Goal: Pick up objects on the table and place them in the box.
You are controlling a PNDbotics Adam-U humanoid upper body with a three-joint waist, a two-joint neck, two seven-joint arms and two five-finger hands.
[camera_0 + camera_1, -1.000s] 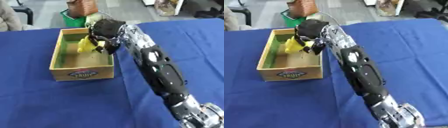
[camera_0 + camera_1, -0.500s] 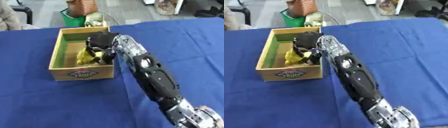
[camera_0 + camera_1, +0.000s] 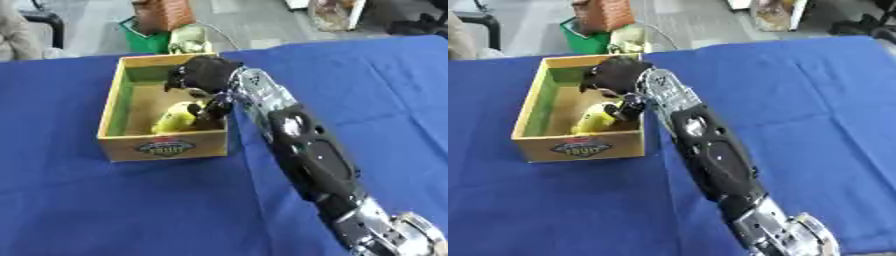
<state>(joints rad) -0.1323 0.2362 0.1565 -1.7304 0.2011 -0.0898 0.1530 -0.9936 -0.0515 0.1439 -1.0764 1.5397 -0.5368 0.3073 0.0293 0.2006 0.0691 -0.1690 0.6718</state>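
We see right hand [image 3: 203,75] reaching inside box [image 3: 116,96], fingers opened, letting go of yellow object [image 3: 178,116]. Fingers no longer pinch it. Object lies just below hand, at near wall of box. We judge it light, smooth, maybe slippery; best hold across its middle.

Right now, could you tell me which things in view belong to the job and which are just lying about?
Job:
box
yellow object inside the box
right hand over the box
blue table

Lying about, on the floor beyond the table:
green bin
brown basket
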